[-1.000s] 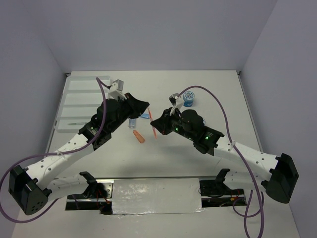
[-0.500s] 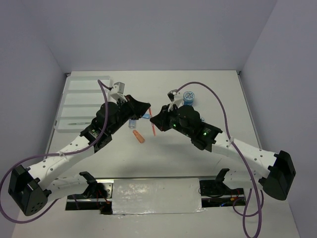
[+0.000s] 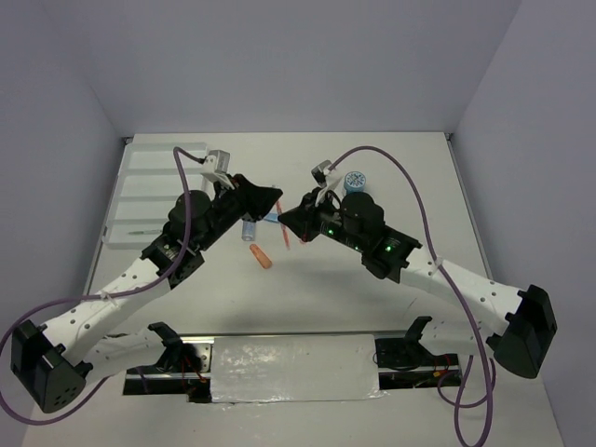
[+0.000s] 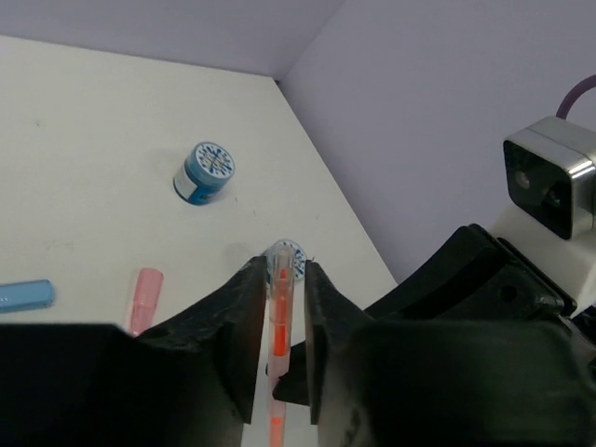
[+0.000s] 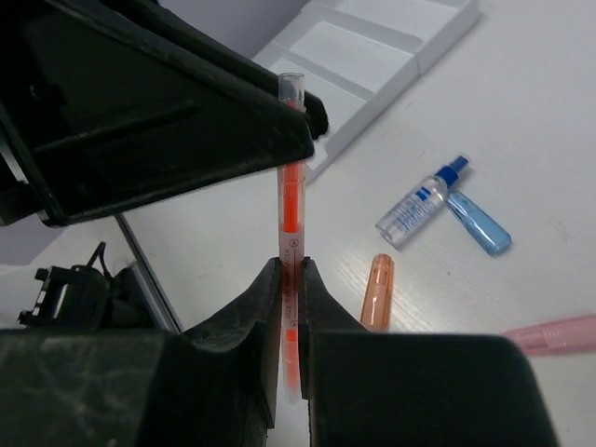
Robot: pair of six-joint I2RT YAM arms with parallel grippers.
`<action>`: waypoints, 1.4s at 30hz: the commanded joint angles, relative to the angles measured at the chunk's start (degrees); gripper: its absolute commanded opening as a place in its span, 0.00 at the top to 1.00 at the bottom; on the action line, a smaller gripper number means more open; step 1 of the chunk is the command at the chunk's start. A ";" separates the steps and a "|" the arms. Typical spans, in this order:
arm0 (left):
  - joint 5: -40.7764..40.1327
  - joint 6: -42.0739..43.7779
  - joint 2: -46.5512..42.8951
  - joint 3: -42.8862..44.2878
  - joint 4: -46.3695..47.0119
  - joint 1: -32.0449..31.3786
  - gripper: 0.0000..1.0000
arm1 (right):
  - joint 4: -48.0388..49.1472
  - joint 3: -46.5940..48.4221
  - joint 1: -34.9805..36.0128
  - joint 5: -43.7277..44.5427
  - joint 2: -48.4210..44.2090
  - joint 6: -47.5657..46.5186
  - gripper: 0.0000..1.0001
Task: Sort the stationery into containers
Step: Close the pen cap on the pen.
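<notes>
tray left, roll right — bottle between

1. Your orange pen is translucent plastic, smooth and glossy.
2. Your left pincer and right pincer are matt black plastic.
3. The tray is smooth white plastic with a slight sheen.
4. The bench looks matt off-white.
5. The bottle is clear, shiny plastic.

Count: 2 tape rolls, 1 spray bottle, 1 orange pen, 1 green pen, 1 light blue piece, 1 pink piece, 1 orange piece, 1 tray.
</notes>
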 commanded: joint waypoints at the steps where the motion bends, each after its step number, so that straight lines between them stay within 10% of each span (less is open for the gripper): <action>1: 3.58 3.57 -2.09 4.12 -7.98 -1.00 0.63 | 13.92 -1.02 0.12 -6.79 -3.64 -5.61 1.00; 6: 2.53 5.87 -4.11 8.96 -12.21 -0.92 0.33 | 12.52 -2.44 0.47 -6.45 -4.08 -5.70 1.00; 42: 8.85 9.30 -2.53 8.97 -12.73 -1.00 0.53 | 10.85 2.05 0.64 -1.79 -4.87 -4.21 1.00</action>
